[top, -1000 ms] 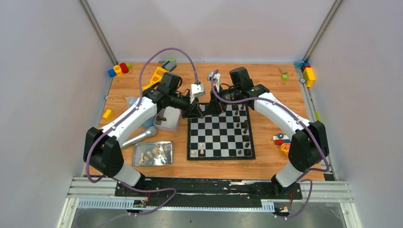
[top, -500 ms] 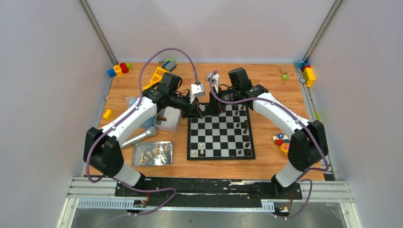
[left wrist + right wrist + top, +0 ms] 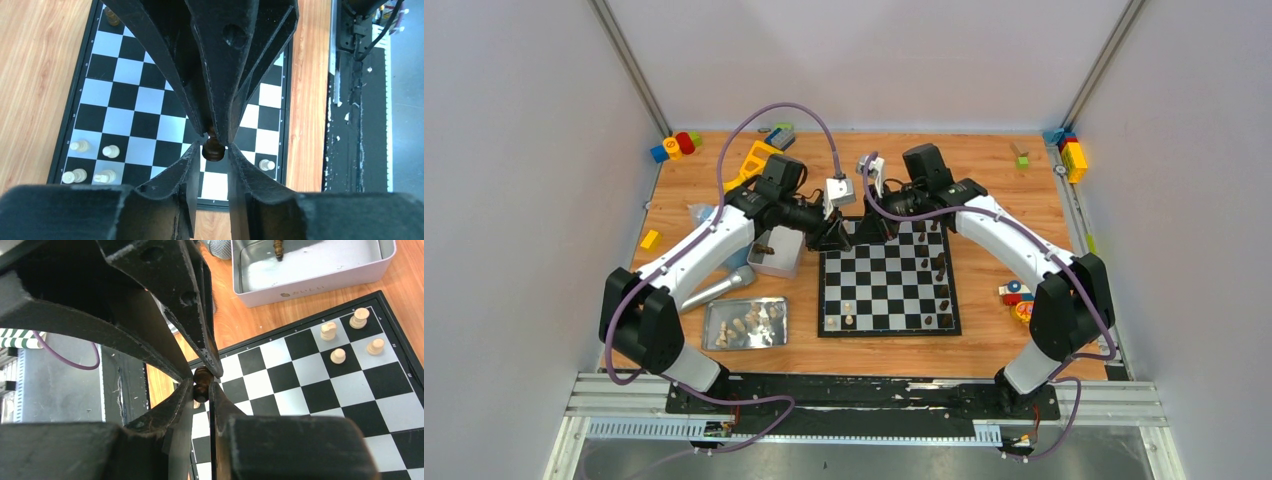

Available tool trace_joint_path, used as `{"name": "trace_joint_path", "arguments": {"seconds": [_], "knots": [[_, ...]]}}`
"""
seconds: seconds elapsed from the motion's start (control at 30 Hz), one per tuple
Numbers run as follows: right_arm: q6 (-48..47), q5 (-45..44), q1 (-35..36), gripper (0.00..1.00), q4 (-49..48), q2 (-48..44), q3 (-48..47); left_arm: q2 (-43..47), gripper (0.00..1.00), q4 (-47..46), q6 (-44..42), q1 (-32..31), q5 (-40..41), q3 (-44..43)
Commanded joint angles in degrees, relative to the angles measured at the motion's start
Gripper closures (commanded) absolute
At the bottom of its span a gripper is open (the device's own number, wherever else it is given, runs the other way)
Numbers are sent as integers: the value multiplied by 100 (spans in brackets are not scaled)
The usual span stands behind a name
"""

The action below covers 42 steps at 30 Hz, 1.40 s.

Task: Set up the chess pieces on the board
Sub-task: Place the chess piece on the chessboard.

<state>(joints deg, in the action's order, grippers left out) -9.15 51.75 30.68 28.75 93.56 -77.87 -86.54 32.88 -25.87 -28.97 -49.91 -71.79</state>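
Left wrist view: we reckon mid-air handover of dark brown turned chess piece (image 3: 214, 151) over far-left corner of black-and-white checkered chessboard (image 3: 125, 120). Seems right gripper (image 3: 200, 389) jaws clamped on it; left gripper (image 3: 832, 238) jaws flank base, grip unclear. Next: left lets go, right places.

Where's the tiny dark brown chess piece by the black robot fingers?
In the left wrist view, the dark brown chess piece sits between the tips of the left gripper and right gripper, over the far left corner of the checkered board.
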Motion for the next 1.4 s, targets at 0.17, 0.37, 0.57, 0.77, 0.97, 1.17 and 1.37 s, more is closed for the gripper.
{"name": "trace_joint_path", "arguments": {"seconds": [0.17, 0.37, 0.57, 0.77, 0.97, 1.17, 1.37], "knots": [[-639, -715, -57, 100, 332, -509, 142, 741, 38, -582, 15, -41, 333, 452], [-1210, -1690, -171, 100, 1050, -795, 406, 1047, 30, -318, -209, 17, 611, 507], [-1672, -3058, -197, 100, 1870, -806, 807, 1271, 23, -115, -160, 295, 967, 533], [-1731, -3732, -202, 100, 2120, -670, 967, 1545, 20, -270, 203, 691, 1324, 551], [-1702, -4050, -202, 100, 2196, -221, 940, 1560, 18, -253, 312, 877, 1439, 550], [-1735, -4193, -220, 100, 2183, 123, 881, 1516, 18, -239, 319, 889, 1359, 545], [-1777, -4273, -245, 100, 2149, 261, 861, 1505, 18, -202, 296, 893, 1339, 542]]}}
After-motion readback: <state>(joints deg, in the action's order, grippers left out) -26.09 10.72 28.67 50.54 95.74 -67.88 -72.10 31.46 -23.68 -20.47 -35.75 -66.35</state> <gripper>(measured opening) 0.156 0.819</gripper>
